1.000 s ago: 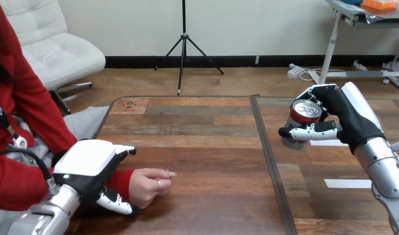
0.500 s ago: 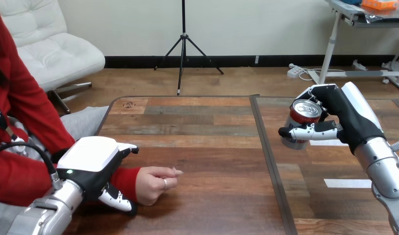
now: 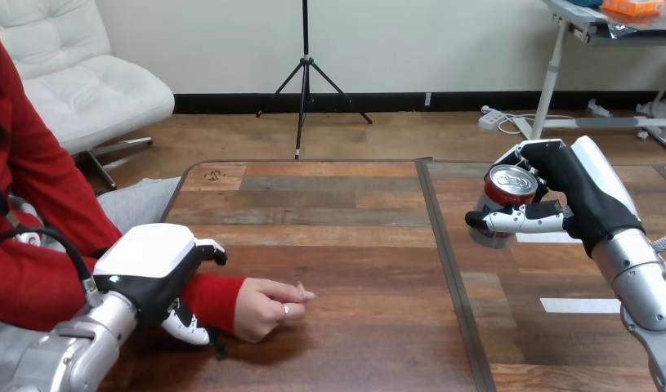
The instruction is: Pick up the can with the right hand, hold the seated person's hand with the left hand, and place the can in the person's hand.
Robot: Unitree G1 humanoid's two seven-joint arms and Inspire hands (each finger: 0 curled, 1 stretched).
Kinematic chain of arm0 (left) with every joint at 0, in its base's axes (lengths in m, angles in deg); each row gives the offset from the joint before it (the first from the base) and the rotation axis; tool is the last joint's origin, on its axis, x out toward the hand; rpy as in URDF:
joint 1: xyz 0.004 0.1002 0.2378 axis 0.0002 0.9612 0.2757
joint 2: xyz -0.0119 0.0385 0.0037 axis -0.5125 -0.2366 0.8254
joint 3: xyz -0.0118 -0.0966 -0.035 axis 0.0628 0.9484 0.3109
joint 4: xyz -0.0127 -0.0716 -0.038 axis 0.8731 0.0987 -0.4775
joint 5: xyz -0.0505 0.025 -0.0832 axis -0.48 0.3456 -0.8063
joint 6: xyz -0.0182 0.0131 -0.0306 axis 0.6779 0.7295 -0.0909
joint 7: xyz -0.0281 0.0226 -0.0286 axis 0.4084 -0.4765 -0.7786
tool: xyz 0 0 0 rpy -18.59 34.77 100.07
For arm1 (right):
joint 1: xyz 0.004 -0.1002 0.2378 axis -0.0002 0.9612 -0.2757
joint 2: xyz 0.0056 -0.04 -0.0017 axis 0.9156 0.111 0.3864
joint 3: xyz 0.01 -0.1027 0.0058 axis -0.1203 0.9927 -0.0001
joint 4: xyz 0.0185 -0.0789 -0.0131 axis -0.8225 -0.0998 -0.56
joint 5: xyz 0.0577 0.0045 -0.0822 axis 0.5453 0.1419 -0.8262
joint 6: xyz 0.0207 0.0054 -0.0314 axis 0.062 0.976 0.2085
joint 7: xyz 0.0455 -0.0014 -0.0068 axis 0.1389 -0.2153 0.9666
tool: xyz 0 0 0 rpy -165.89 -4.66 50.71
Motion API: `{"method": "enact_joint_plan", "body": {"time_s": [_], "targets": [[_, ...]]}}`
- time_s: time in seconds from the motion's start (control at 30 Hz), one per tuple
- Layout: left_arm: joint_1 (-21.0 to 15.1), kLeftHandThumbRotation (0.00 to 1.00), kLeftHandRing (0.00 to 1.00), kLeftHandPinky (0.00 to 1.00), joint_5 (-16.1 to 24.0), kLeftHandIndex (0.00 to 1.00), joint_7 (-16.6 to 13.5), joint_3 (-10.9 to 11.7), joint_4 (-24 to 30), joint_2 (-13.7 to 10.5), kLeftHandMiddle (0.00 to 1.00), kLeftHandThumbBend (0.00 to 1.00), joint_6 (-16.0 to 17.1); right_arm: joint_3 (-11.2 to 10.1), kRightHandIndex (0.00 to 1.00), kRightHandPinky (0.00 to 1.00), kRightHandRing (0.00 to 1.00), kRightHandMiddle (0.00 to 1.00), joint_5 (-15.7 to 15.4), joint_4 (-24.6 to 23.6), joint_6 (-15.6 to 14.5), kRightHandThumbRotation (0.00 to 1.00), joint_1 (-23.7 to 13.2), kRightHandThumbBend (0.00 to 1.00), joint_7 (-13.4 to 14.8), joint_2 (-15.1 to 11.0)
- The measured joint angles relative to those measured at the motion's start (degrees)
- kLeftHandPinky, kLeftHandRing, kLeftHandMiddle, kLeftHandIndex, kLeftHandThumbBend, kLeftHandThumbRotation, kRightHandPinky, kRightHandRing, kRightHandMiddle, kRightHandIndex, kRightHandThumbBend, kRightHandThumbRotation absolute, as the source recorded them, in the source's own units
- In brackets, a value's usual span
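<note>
Cannot see lower side of can (image 3: 509,181) behind thumb of right hand (image 3: 587,200). Cannot see much of person's wrist (image 3: 223,296) under left hand (image 3: 145,265). Cannot follow left forearm (image 3: 68,359) or right forearm (image 3: 648,302) past edge.

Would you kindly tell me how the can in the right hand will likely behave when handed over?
The can looks like rigid metal, so it probably keeps its shape in the right hand curled round it. Its smooth round wall may slip, and would likely roll if laid sideways. The person's hand is loosely closed, so it could tip there.
</note>
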Motion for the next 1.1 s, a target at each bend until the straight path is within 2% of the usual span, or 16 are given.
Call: {"method": "enact_joint_plan", "body": {"time_s": [0.23, 0.5, 0.83, 1.1], "targets": [[-0.56, 0.03, 0.62, 0.51, -0.11, 0.64, 0.81, -0.37, -0.36, -0.05, 0.66, 0.92, 0.0, 0.0, 0.45, 0.35, 0.38, 0.42, 0.14, 0.0, 0.0, 0.0, 0.0, 0.74, 0.0, 0.0], [-0.88, 0.02, 0.6, 0.5, -0.11, 0.61, 2.11, -0.9, -0.39, -0.05, 0.64, 0.9, -0.19, 0.0, 0.45, 0.34, 0.38, 0.42, 0.14, 0.0, 0.0, 0.0, 0.0, 0.74, 0.0, 0.0], [-1.1, 0.0, 0.54, 0.46, -0.3, 0.56, 2.19, -1.62, -0.97, -0.05, 0.57, 0.87, -0.09, 0.0, 0.45, 0.34, 0.38, 0.42, 0.14, -0.02, 0.0, 0.0, 0.0, 0.74, 0.0, 0.0], [-1.41, 0.01, 0.52, 0.45, -0.88, 0.54, 2.54, -1.7, -1.37, -0.05, 0.55, 0.84, -0.05, 0.0, 0.45, 0.34, 0.38, 0.42, 0.14, -0.04, 0.0, 0.0, 0.0, 0.74, 0.0, 0.0]]}}
